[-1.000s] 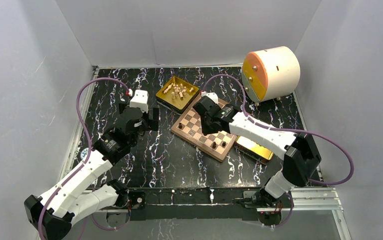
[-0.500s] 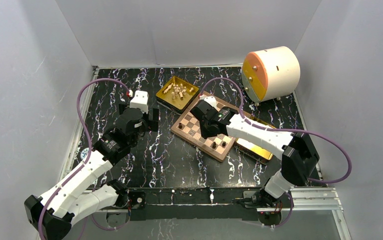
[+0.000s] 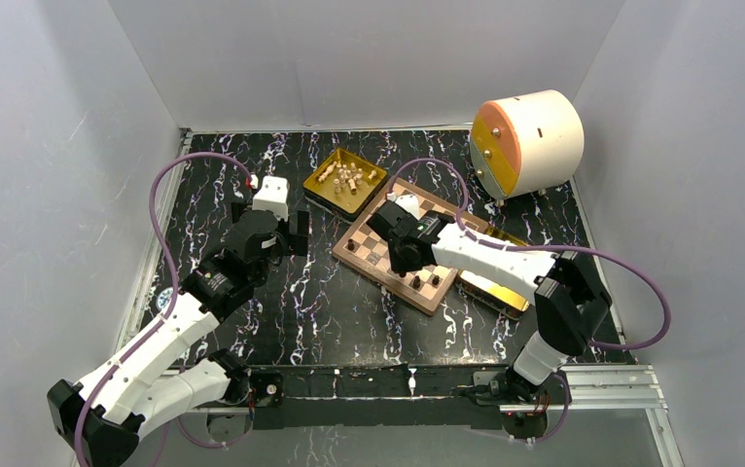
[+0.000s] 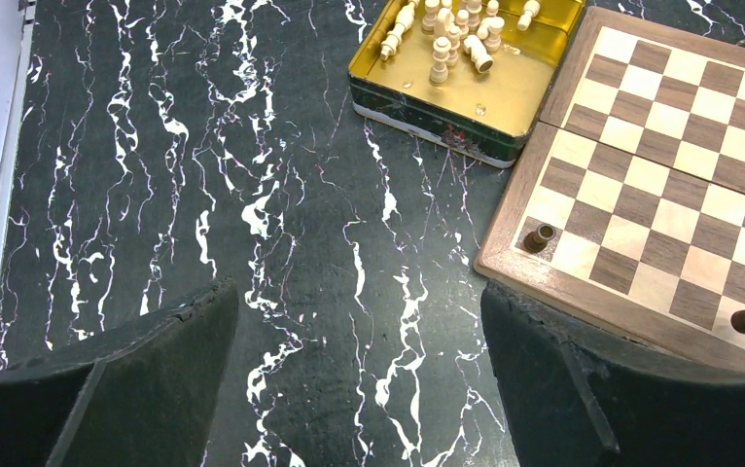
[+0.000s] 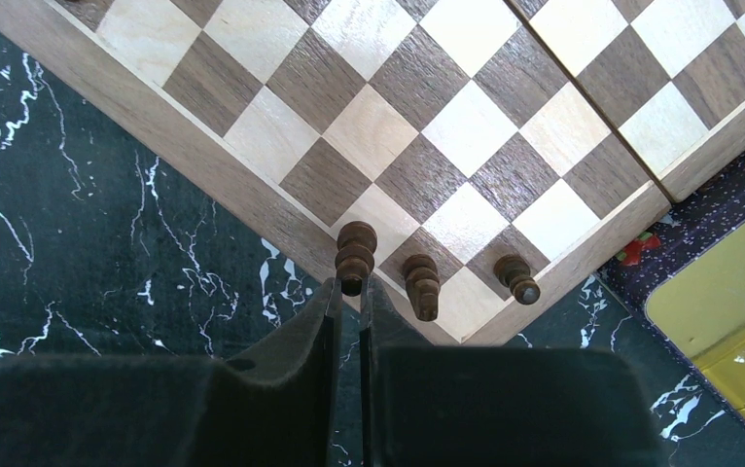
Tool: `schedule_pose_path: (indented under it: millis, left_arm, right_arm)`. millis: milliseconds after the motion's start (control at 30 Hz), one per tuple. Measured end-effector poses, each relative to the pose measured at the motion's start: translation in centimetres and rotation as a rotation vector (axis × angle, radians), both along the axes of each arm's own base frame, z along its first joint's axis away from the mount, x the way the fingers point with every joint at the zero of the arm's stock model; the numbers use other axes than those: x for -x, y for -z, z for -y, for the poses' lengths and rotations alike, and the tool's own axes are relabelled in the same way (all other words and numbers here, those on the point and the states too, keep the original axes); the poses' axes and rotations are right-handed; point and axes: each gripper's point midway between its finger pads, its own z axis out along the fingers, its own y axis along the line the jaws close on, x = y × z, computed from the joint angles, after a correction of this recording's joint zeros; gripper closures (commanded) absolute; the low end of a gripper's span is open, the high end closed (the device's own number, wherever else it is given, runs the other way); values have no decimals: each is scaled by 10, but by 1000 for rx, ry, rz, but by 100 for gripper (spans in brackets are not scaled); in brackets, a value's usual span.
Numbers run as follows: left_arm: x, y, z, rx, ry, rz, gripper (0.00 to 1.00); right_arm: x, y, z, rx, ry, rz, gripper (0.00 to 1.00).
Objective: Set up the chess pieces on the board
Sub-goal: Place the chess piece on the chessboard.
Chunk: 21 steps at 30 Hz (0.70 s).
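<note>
While the right pincer (image 5: 349, 290) is clenched on a dark chess piece (image 5: 356, 251), pinched at its fingertips over the lower edge of the board (image 5: 388, 126), two more dark pieces (image 5: 422, 285) stand just right of it in the edge row. The left pincer (image 4: 357, 321) hangs released, jaws wide, over the black marbled table (image 4: 252, 195) at the bottom of its view. At the top, a gold tray (image 4: 505, 97) of cream pieces (image 4: 442, 49) sits just beside the board.
</note>
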Motion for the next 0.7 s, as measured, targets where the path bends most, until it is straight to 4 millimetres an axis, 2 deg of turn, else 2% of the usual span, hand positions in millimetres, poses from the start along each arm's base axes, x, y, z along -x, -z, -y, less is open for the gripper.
schedule_pose_path:
  millis: [333,700]
  left_arm:
    - [0,0,0,-1,1,-1,9]
    - [0,0,0,-1,2,-1,9]
  right_arm:
    - [5,13,6,22,9,-22,83]
    - [4,15,4,12,12,-18,80]
